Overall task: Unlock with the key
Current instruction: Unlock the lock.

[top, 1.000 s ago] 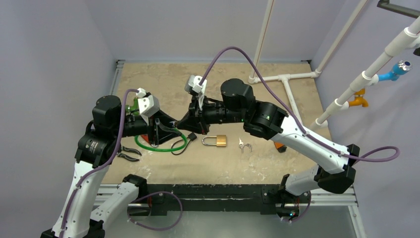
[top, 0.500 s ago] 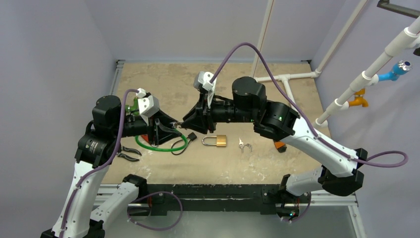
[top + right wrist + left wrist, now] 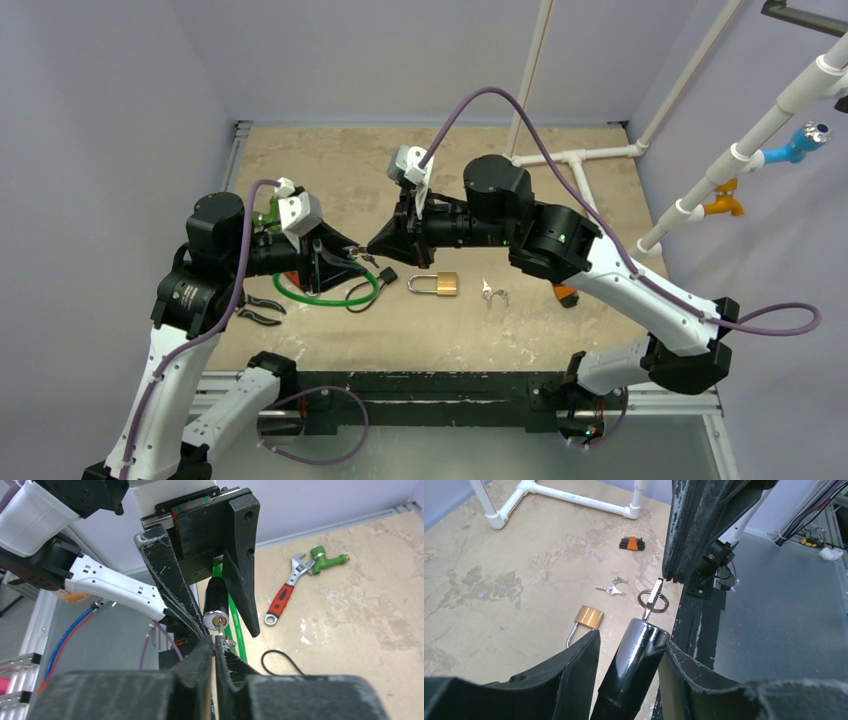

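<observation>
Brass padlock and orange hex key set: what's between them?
A loose bunch of keys on the table, touching neither; clearest in the left wrist view.

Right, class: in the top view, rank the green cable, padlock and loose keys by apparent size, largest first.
1. green cable
2. padlock
3. keys
The padlock and keys lie on the table and the green cable hangs nearer the camera, but the order holds.
</observation>
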Controlling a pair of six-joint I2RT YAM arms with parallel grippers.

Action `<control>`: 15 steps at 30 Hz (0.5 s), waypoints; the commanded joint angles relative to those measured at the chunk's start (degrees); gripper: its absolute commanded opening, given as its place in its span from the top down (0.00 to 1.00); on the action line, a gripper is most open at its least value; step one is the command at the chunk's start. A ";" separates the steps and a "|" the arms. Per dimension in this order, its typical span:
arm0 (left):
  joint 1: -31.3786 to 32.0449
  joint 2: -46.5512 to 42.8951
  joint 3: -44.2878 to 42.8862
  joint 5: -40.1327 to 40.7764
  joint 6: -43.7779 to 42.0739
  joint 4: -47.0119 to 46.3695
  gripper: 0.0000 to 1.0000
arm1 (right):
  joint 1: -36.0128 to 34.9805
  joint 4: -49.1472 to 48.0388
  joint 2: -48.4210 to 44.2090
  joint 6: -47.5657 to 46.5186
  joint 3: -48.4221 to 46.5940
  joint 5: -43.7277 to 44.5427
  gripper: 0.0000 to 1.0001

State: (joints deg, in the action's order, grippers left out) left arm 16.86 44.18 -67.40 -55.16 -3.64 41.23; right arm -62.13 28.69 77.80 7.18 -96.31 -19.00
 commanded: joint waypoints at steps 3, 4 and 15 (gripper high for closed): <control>-0.16 -0.69 -2.91 -1.64 0.56 -3.81 1.00 | 0.14 -1.67 1.60 -0.33 -2.18 -0.29 1.00; -0.19 -0.68 -2.92 -1.62 0.53 -3.87 1.00 | 0.16 -1.78 1.63 -0.31 -2.13 -0.30 1.00; -0.23 -0.76 -2.81 -1.64 0.42 -3.71 1.00 | 0.14 -1.31 1.76 -0.53 -2.03 -1.09 0.94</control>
State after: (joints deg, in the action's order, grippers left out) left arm 16.86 44.18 -67.42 -55.07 -3.64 41.21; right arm -62.15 28.51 79.90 7.27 -96.44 -19.20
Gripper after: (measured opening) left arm 0.442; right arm 0.003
